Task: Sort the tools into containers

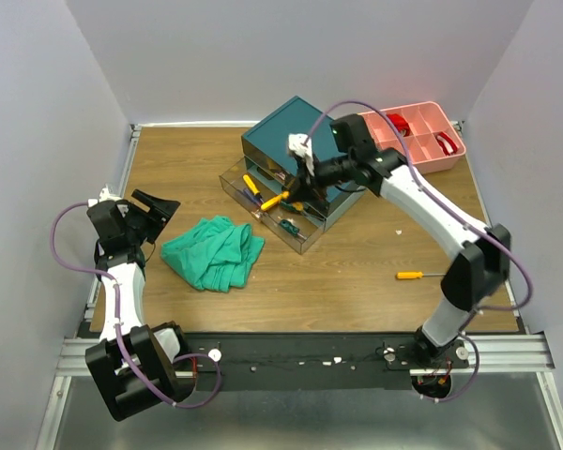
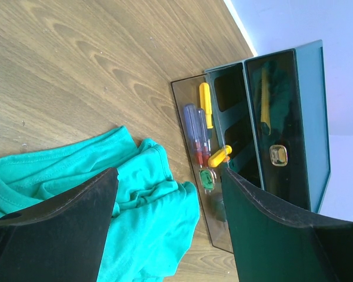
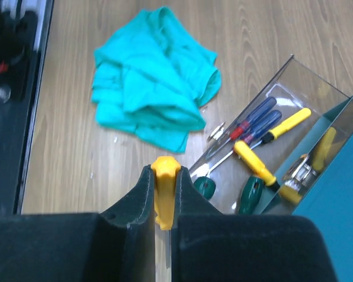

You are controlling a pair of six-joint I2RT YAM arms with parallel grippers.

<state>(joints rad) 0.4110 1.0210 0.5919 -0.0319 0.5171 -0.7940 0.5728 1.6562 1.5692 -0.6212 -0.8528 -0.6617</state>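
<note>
My right gripper is shut on a yellow-handled screwdriver, held above the open clear drawer of the dark teal box. In the right wrist view the yellow handle sits between my fingers, over the drawer's near end. The drawer holds red-and-blue, yellow and green-handled screwdrivers. One orange-handled screwdriver lies on the table at the right. My left gripper is open and empty, left of the box; its wrist view shows the drawer and the tools in it.
A crumpled green cloth lies between my left gripper and the drawers; it also shows in the left wrist view and the right wrist view. A pink compartment tray with red items stands at the back right.
</note>
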